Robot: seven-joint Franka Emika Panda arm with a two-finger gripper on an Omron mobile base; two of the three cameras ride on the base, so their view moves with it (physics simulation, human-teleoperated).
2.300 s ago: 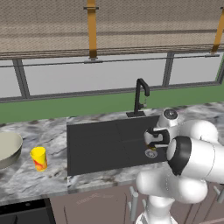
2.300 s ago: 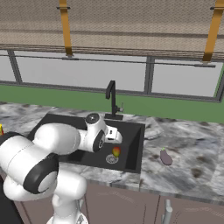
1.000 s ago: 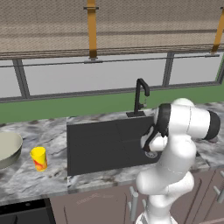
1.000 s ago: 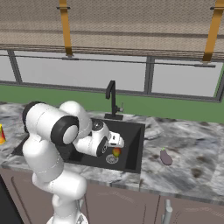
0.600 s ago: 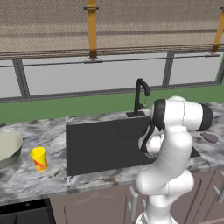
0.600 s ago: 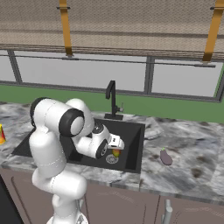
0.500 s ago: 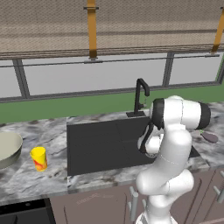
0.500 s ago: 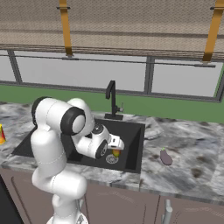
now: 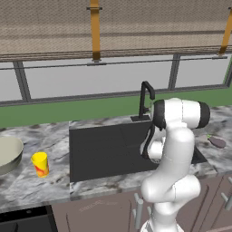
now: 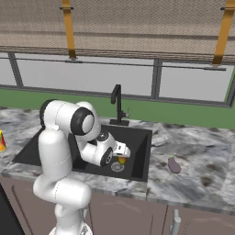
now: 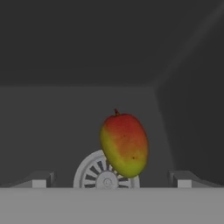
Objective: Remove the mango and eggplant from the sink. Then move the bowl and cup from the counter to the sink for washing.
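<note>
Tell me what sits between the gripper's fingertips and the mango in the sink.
Nothing. In the hand view the open gripper faces the mango across a bare stretch, with the sink's round drain beneath the fruit.

I see the mango (image 11: 124,144) in the sink (image 9: 104,149) beside the drain (image 11: 101,174), the eggplant (image 10: 173,164) on the counter (image 10: 202,170) right of it, cup (image 9: 40,163) and bowl (image 9: 8,154) left.

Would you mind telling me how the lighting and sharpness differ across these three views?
Hand view: dim and murky inside the sink, walls nearly uniform grey, yet the mango is vivid and fairly crisp. Left base view: bright, even light, soft edges, a faint shadow by the cup. Right base view: equally even; the eggplant casts only a slight shadow on the counter.
</note>
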